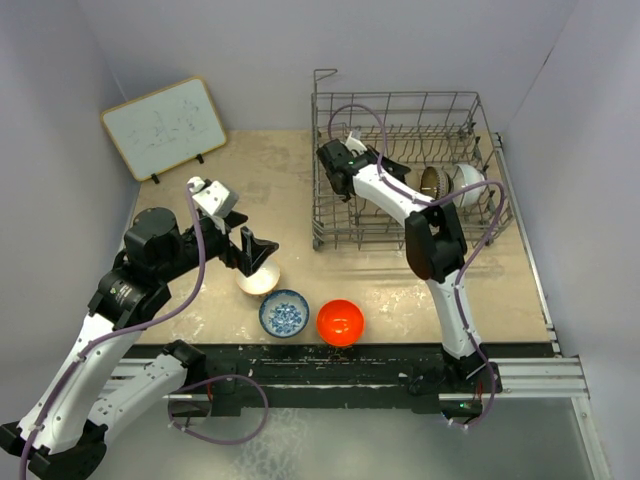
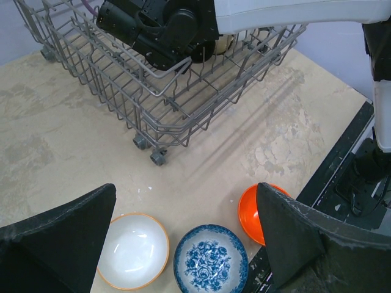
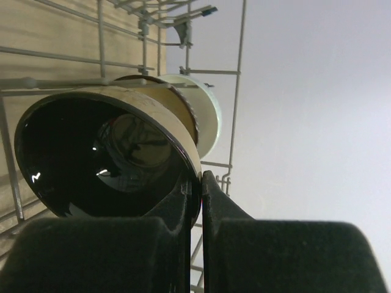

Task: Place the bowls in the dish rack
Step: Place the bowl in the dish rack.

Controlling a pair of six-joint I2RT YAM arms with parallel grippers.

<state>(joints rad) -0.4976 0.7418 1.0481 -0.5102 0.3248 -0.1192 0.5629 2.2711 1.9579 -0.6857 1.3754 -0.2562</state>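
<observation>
My right claw pinched the black bowl inside the rack; that thin grip could slip. My left claw hung open.

We see the grey wire dish rack holding the brown-rimmed bowl, white bowl and glossy black bowl on edge. In front of the rack, the cream bowl, blue-patterned bowl and orange-red bowl sit upright.
</observation>
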